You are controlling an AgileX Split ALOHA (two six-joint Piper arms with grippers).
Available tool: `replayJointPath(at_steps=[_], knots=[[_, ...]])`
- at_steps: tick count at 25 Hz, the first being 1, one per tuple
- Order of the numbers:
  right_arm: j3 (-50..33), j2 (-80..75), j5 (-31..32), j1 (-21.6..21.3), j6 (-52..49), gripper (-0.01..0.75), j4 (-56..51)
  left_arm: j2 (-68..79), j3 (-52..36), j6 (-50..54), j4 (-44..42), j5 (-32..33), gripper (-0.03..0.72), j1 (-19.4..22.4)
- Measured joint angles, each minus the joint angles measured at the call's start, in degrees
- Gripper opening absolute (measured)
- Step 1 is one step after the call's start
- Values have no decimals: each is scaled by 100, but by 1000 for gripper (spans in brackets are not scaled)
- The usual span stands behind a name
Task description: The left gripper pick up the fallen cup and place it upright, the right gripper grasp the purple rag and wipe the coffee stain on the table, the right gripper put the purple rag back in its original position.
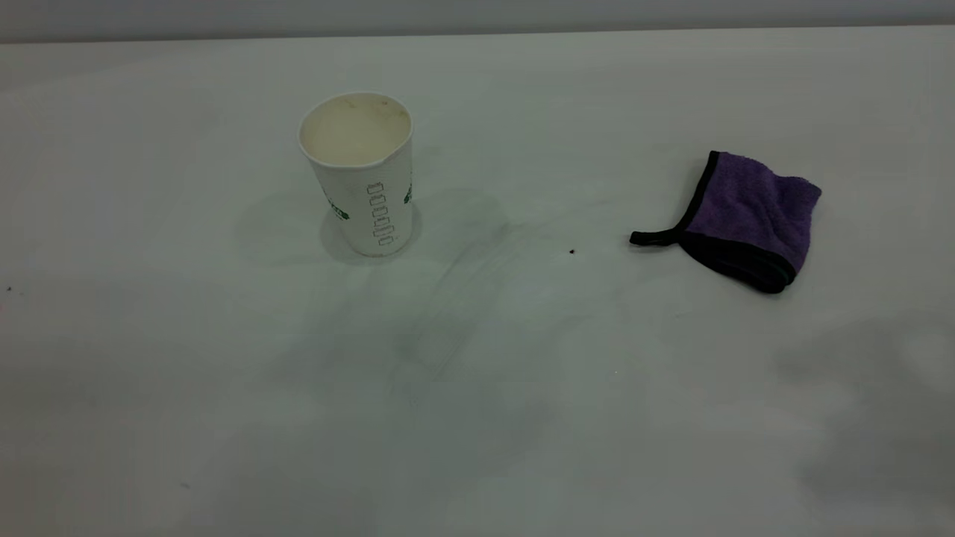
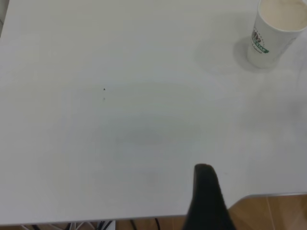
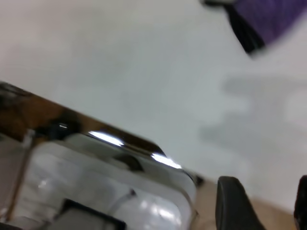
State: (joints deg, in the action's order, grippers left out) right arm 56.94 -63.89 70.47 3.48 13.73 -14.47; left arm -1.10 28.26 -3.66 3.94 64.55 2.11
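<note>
With the cup (image 1: 359,173) standing upright on the table (image 1: 477,418), mouth open and nothing inside but faint staining, it looks feather-light, thin paper that a hard squeeze would crumple; mid-wall, across the ribs, is the place to take it. Well off to its right lies the rag (image 1: 746,218), folded, soft and floppy, sure to sag from any corner; the thick black-edged fold nearest the camera, or the loop tab, offers the firmest bite. Between the two sits only a tiny dark speck (image 1: 572,251); no glossy blot of coffee shows anywhere, just faint smears, so the wipe looks done by my reading. Neither arm enters the exterior view. The left gripper (image 2: 207,199) shows one black finger low over the table edge, its partner cut off, but it is wide open. The right gripper (image 3: 266,203) hangs past the table edge, two fingers apart, holding nothing, the rag (image 3: 271,19) far beyond, clipped by the frame
</note>
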Motion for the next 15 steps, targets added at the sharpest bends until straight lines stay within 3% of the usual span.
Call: replayJointPath(at_steps=[10, 15], knots=[[-2291, 2746, -24, 0, -963, 346, 1052, 0, 0, 0, 0, 0, 579, 0], [-2801, 4033, -248, 0, -1052, 345, 1128, 0, 0, 0, 0, 0, 579, 0]])
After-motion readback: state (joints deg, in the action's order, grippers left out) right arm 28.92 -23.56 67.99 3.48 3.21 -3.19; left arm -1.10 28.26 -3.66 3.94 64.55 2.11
